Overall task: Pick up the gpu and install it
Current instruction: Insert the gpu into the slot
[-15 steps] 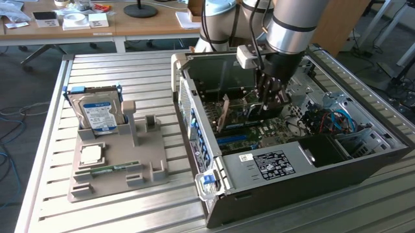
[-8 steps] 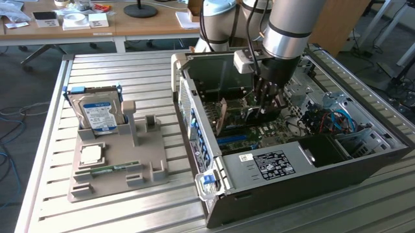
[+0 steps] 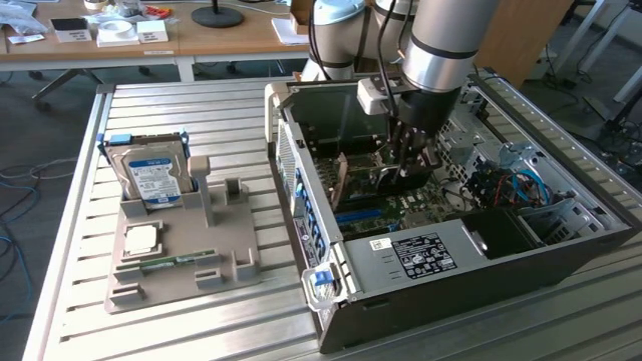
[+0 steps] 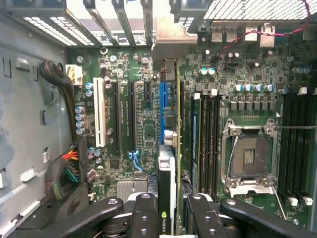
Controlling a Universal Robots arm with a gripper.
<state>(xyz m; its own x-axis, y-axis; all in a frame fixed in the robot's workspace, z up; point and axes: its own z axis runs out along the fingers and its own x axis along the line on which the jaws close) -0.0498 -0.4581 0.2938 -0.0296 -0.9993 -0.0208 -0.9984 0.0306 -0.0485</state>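
Observation:
The gpu (image 4: 167, 171) shows edge-on in the wrist view, a thin card with a black cooler face and a green logo, its silver end bracket (image 4: 166, 37) against the case's rear slots. It stands upright over the blue slot (image 4: 165, 101) on the motherboard (image 4: 138, 124); whether it is seated I cannot tell. My gripper (image 4: 171, 218) is shut on the card's near end, one black finger (image 4: 143, 213) on each side. In the exterior view the gripper (image 3: 407, 162) reaches down into the open computer case (image 3: 452, 256), with the gpu (image 3: 346, 177) below it.
A grey fixture tray (image 3: 216, 256) at the exterior view's left carries a hard drive (image 3: 150, 177), a processor (image 3: 140, 239) and a memory stick (image 3: 176, 261). Inside the case are memory slots (image 4: 208, 134), a processor socket (image 4: 247, 156) and coloured cables (image 3: 507, 184).

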